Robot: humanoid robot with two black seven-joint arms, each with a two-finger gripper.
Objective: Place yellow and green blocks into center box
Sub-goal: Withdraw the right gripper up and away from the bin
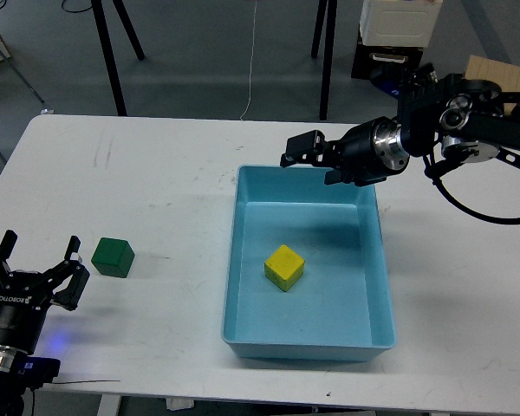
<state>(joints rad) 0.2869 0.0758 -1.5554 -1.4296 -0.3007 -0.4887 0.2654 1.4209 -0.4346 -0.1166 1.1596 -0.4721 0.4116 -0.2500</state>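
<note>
**One block in, one block still on the table**

Head view: the yellow block [284, 266] lies on the floor of the center box [243, 260], near the middle and clear of all four walls, turned a little so that its edges do not run parallel with the tray's sides. That half of the task looks done. The green block [113, 256] sits on the white table [156, 173], well to the left of the box and outside it, so that half is left.

The right gripper [302, 148] hangs above the far rim of the box, reaching in from the right side. It carries nothing that can be seen. It is dark and seen partly end-on, so I cannot tell whether its fingers are spread or together.

The left gripper [36, 251] is low at the left edge, just beside the green block and to its left. Its fingers stand apart and hold nothing; there is a gap between the nearest fingertip and the block, so they do not touch.

Judging from this layout, what remains is for the left arm to close on the green block, carry it rightward over the near-left wall of the box and set it down inside, beside the yellow one.
</note>
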